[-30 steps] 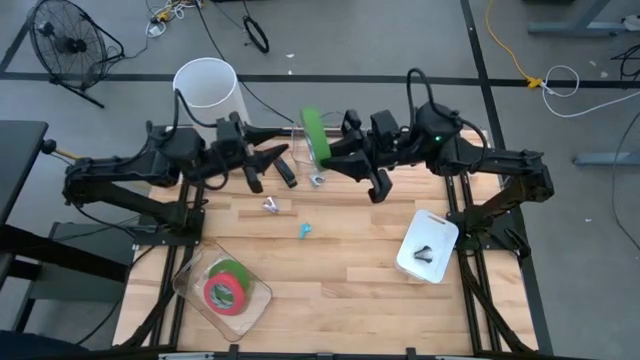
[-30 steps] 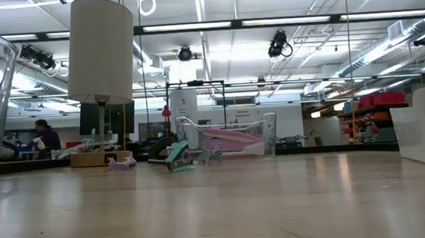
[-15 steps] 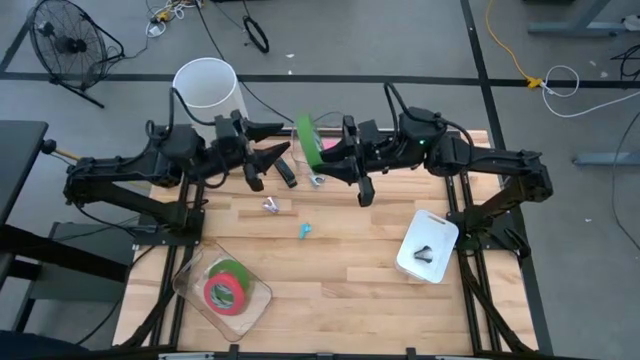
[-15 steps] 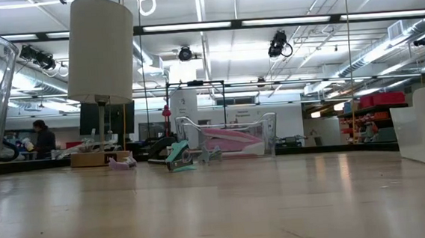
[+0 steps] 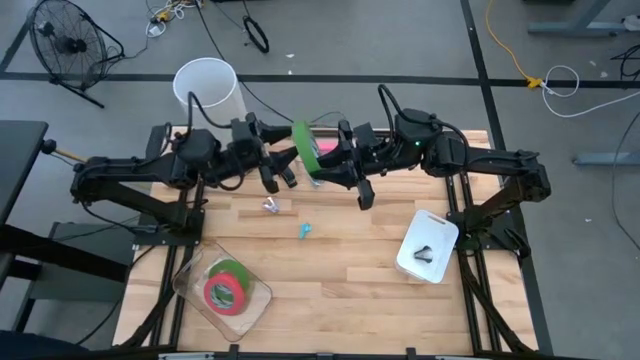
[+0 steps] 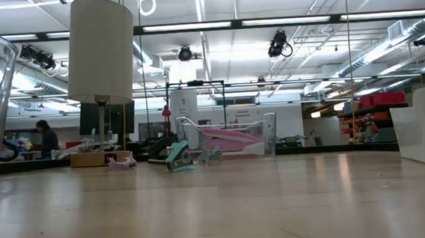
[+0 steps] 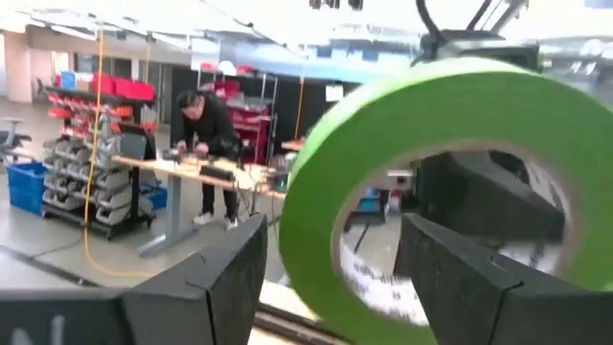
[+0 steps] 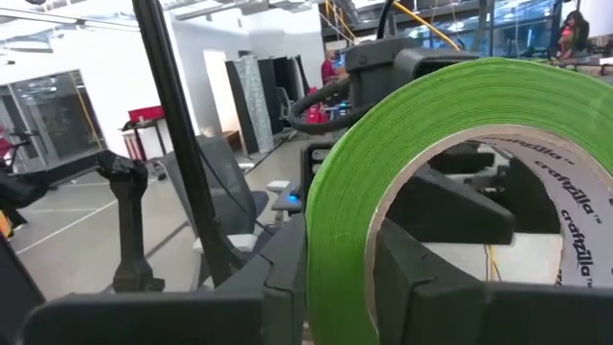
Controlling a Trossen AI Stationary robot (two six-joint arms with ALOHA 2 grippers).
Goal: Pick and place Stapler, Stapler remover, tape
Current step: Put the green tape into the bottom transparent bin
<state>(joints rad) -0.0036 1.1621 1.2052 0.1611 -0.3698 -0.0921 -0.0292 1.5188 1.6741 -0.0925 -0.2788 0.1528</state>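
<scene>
On the left, a clear tray [image 5: 190, 290] near the front edge is seen holding two tape rolls [image 5: 225, 285] already. Mid-table, above the far edge, a handover is judged to be under way. The left gripper [image 5: 281, 163] is spread wide, fingers straddling the green tape roll [image 5: 305, 148] without pinching it yet. The roll is held on edge, its hole facing both wrists, clamped through the rim by the right gripper [image 5: 322, 160]. So the roll sits between the two claws, the left one just beside it.
</scene>
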